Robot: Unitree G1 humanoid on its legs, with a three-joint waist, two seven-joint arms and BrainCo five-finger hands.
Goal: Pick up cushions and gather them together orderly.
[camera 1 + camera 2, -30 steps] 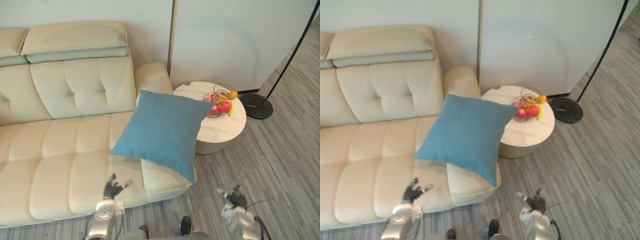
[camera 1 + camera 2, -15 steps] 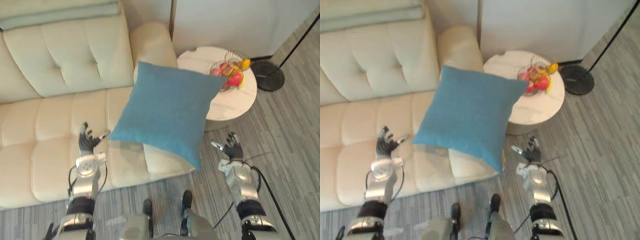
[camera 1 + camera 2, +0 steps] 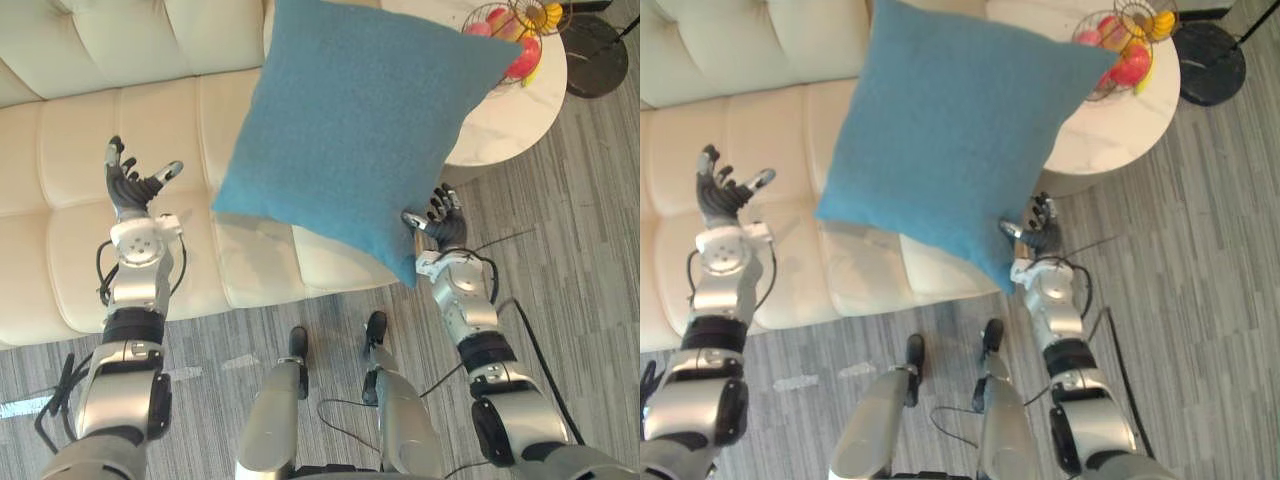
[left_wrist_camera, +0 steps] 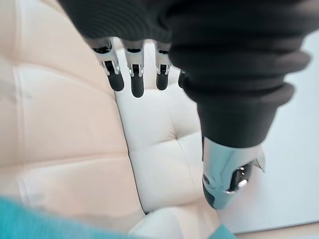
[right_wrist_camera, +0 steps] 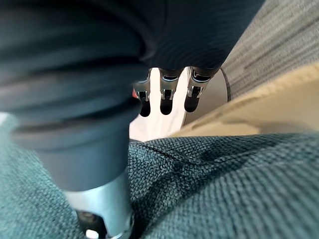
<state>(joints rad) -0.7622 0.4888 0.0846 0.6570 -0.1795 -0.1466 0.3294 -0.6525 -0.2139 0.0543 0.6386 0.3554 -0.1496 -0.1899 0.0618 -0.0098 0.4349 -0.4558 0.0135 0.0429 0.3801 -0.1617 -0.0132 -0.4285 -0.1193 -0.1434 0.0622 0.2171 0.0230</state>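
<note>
A blue square cushion (image 3: 360, 120) stands tilted on the right end of the cream sofa (image 3: 60, 120), its lower corner hanging past the seat's front edge. My left hand (image 3: 130, 190) is raised over the sofa seat, well to the left of the cushion, fingers spread and open. My right hand (image 3: 442, 222) is open at the cushion's lower right corner, thumb close against the fabric. The right wrist view has the cushion's weave (image 5: 224, 189) right under that hand. In the left wrist view straight fingers (image 4: 134, 74) point over the sofa, with a blue cushion edge (image 4: 30, 224) nearby.
A round white side table (image 3: 500, 120) stands right of the sofa, partly behind the cushion, with a wire basket of fruit (image 3: 512, 35) on it. A black lamp base (image 3: 600, 40) sits beyond on the grey carpet (image 3: 590, 250).
The camera has tipped down and closer. Both arms have stretched forward: the left hand rose over the seat, the right hand came up to the cushion's lower corner.
</note>
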